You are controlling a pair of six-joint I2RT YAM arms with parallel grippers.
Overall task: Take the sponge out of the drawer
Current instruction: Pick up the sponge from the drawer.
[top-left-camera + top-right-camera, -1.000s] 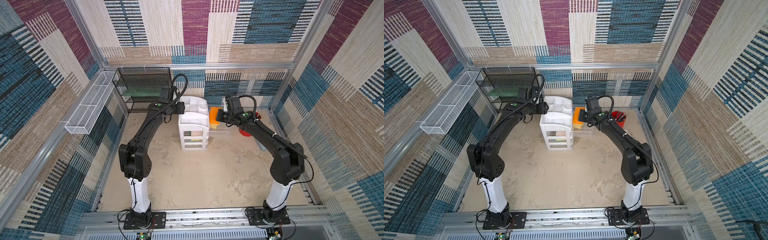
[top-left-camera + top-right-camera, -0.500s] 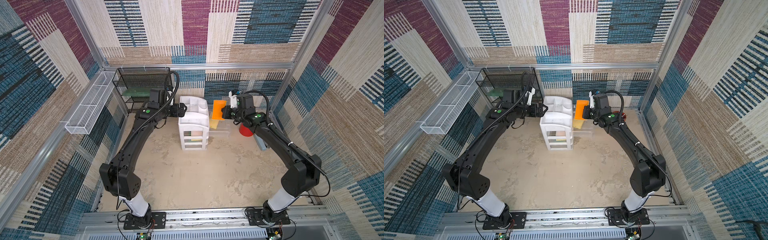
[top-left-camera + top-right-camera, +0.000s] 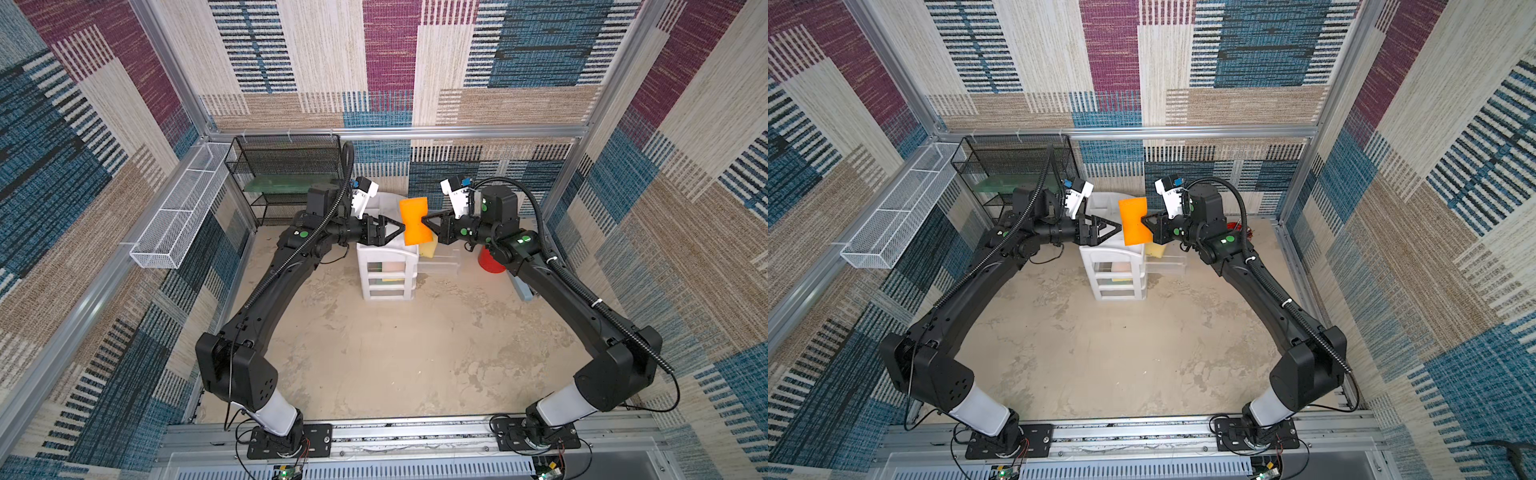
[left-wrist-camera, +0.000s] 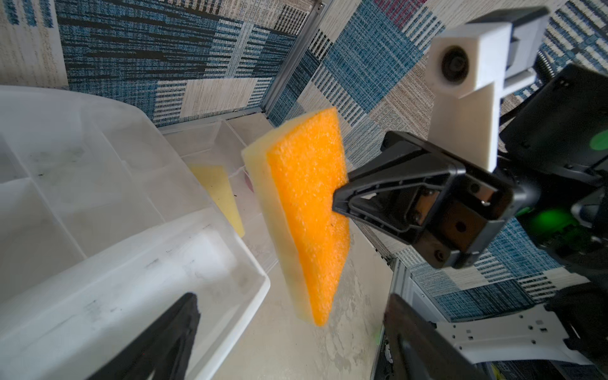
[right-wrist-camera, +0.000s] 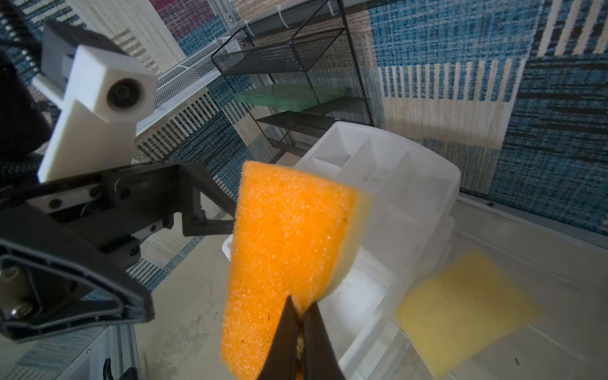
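Aloft, sponge (image 3: 414,221) upright, long axis vertical

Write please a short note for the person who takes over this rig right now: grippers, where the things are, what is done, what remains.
Right gripper: shut on the orange sponge, held in the air above the drawer tower.
Left gripper: open, facing the sponge from the opposite side, not gripping.
A pulled-out clear drawer beside the tower holds a yellow sponge.
Done: orange sponge is out.
Left: probably hand it over or set it down.
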